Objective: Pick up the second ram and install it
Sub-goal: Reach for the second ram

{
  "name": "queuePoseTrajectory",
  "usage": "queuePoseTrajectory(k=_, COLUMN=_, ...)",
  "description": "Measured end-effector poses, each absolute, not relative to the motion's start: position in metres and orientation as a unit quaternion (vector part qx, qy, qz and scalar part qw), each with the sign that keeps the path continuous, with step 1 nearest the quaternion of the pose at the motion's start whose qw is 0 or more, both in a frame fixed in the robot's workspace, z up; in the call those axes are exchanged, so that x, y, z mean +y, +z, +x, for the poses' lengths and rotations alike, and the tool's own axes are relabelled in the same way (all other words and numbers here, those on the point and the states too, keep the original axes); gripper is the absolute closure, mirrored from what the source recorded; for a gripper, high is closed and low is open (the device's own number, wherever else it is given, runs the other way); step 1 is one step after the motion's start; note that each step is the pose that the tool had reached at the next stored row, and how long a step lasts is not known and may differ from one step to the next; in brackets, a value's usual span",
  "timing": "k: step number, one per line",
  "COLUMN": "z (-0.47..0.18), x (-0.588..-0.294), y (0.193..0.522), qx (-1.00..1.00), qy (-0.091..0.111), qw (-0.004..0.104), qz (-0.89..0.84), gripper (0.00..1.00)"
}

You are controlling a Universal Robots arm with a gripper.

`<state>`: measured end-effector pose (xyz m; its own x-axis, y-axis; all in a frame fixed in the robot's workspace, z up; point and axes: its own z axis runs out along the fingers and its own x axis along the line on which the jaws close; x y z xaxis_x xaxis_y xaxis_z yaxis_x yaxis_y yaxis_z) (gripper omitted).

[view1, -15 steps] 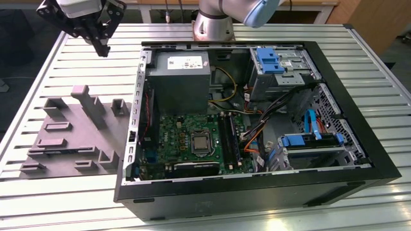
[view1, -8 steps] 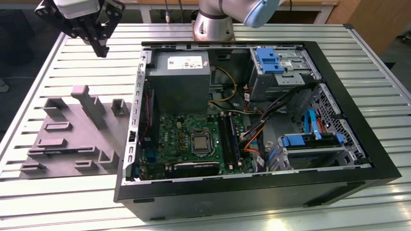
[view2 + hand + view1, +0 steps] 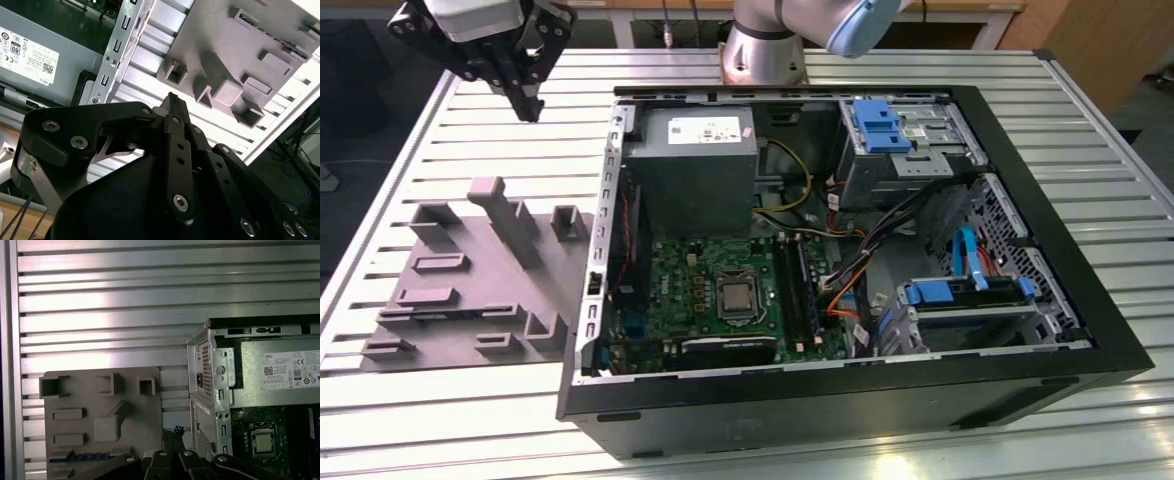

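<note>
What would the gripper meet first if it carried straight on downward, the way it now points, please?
The gripper would most likely meet the slatted table, in the strip between the grey tray and the computer case, though depth is unclear.

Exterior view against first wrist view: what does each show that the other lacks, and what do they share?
The exterior view adds the blue drive brackets, the loose cables and the arm's base. The first wrist view adds the perforated outer face of the case's back panel and a thin blue strip on the grey tray, too slim to identify. Both share the tray, the power supply, the processor, the slatted table and the gripper, shut and empty, over the table.
</note>
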<state>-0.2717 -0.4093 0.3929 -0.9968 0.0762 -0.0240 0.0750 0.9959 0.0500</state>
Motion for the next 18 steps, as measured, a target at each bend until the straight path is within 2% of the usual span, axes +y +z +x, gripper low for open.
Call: queuePoseTrajectory(k=18, z=-0.2762, x=-0.4162, y=0.3929, qx=0.999, qy=0.025, qw=0.013, qz=0.038, gripper=0.89)
